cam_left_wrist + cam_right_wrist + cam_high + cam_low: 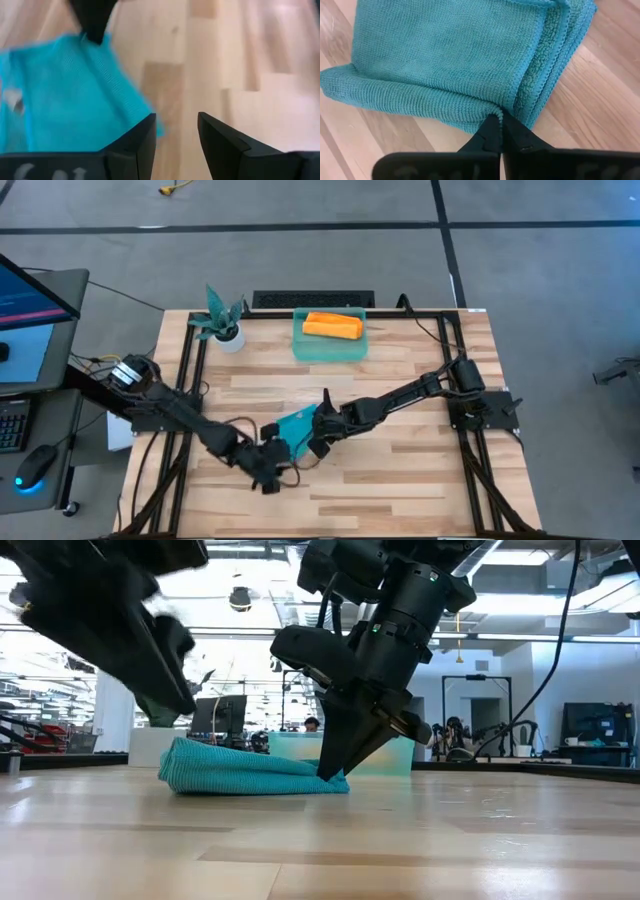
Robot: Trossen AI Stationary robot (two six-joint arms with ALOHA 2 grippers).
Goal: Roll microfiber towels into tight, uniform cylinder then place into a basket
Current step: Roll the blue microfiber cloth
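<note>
With the orange roll (pixel 332 326) already in the basket (pixel 329 348), the right gripper (pixel 498 121), clenched on the folded teal towel (pixel 445 65) nearer the table's front edge, should pin that edge while the released, empty left gripper (pixel 176 131) regrips and rolls tightly.

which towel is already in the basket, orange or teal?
The orange-yellow microfiber towel, rolled up inside the translucent teal-green plastic basket. The teal-blue microfiber towel lies folded on the wooden table.

Robotics lab in an open industrial hall

A wooden tabletop (pixel 400 480) framed by black rails stands on grey concrete floor (pixel 540 270) beside a monitor (pixel 30 295) and keyboard (pixel 12 425) — behind it, more workstations, screens and ceiling lights (pixel 240 600).
</note>
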